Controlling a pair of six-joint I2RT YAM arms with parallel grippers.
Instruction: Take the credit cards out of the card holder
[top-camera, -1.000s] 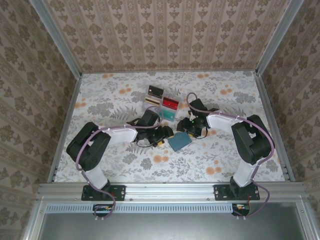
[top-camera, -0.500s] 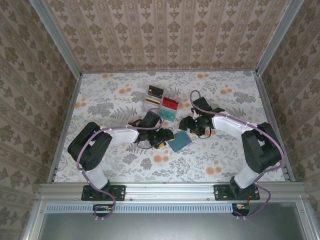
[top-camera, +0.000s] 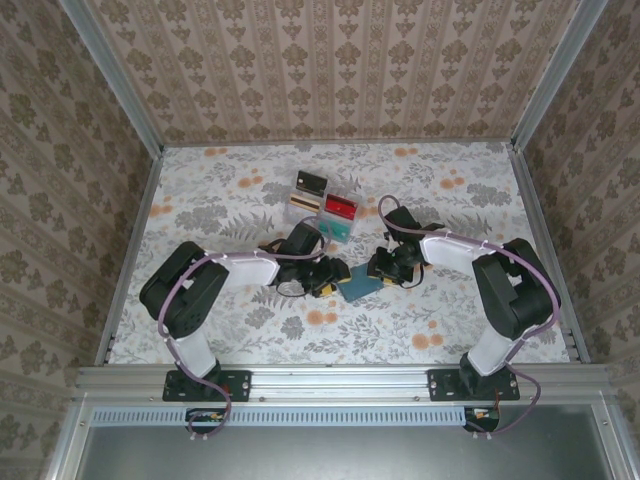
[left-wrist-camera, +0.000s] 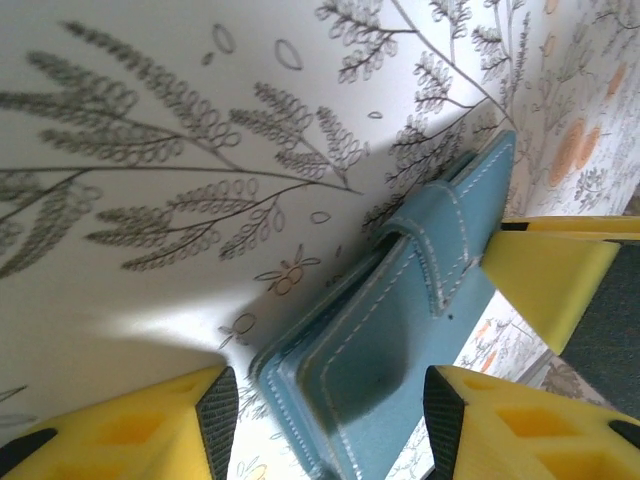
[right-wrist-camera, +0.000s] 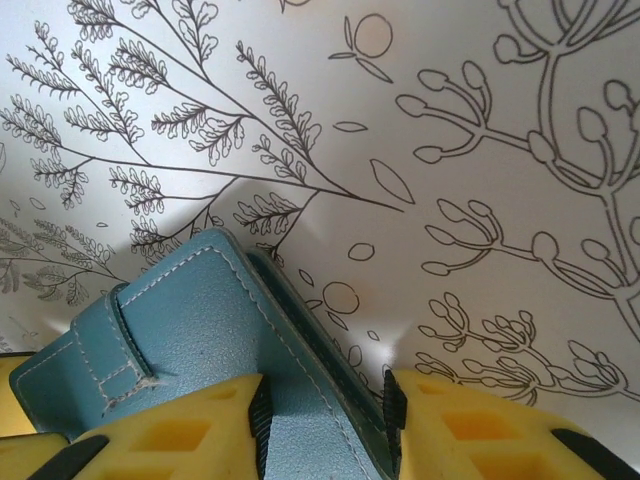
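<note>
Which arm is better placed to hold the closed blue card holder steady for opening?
Right, probably. The right end effector appears to pinch one edge of the slate-blue folding card holder, touching both faces. The left end effector sits wide open around the holder's other end, not gripping.

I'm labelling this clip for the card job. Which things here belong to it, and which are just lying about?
Part of the job:
- card holder
- cards, lying in the tray
- left gripper, open around the card holder
- right gripper, clamped on the card holder's edge

Just lying about:
- tray, apart from holding the cards
- floral table cover
</note>
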